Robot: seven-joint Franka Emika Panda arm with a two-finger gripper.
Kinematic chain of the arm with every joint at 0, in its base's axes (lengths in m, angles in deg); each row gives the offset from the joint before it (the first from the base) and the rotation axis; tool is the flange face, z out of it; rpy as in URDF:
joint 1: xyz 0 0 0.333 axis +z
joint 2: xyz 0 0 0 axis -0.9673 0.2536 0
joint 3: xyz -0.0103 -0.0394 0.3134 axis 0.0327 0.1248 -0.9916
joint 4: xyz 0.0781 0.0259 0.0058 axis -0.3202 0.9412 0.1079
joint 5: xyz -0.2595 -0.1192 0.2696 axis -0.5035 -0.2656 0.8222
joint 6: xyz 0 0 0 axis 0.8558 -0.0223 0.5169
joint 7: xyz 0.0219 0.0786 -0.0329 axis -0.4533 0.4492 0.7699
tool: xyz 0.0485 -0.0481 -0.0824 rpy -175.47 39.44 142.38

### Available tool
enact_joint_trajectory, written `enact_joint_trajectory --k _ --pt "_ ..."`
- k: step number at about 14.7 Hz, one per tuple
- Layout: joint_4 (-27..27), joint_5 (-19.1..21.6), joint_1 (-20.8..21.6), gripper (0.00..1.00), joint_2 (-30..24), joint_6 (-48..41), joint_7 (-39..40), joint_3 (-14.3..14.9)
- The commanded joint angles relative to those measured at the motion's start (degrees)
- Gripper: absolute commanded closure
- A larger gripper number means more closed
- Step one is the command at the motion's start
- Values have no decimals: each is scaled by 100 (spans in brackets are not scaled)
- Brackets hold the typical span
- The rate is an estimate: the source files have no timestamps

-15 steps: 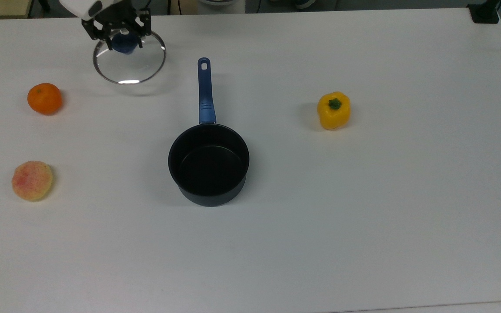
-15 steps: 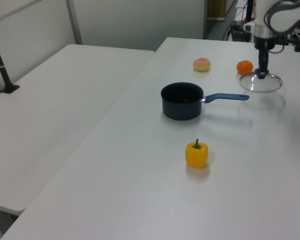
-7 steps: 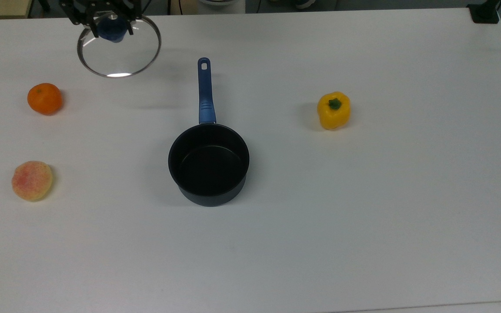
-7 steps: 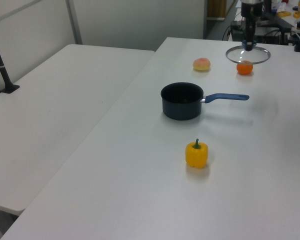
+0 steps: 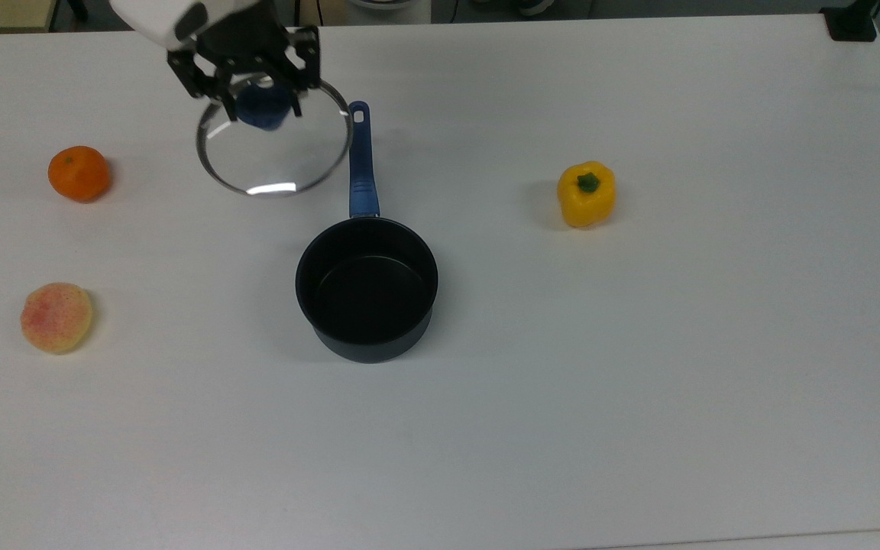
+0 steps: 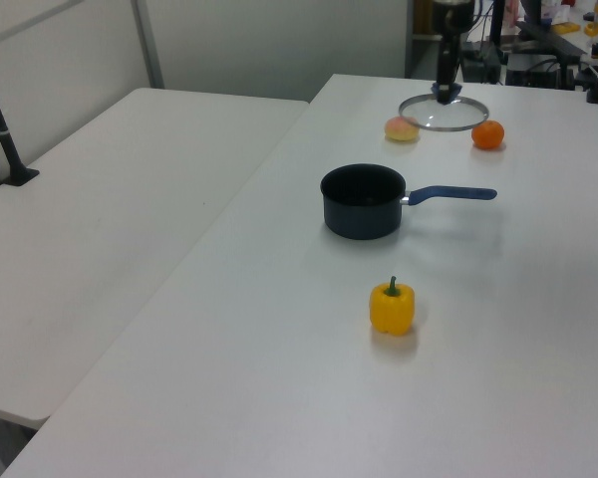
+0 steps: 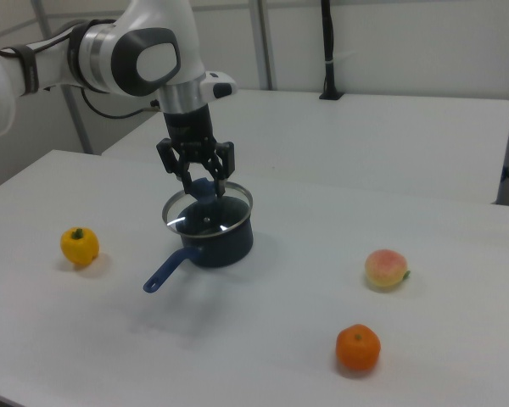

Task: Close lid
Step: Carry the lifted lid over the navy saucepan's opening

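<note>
Gripper [image 5: 259,103] is clamped on the blue knob of the lid [image 5: 274,149], which hangs clear of the table [image 5: 638,344]. In the top view the lid sits up and left of the open saucepan [image 5: 367,288], beside its handle.

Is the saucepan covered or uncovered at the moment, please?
Uncovered: the saucepan shows its bare dark interior, while the lid hangs from the gripper beside the handle.
</note>
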Motion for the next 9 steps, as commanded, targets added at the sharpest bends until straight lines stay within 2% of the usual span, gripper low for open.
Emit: enact_joint_trajectory --k 1,4,9 --pt "-867 122 255 75 750 -254 -200 6" --pt "-1464 114 510 75 1436 -193 -305 -29" --pt "-1545 70 809 75 1841 395 -332 -91"
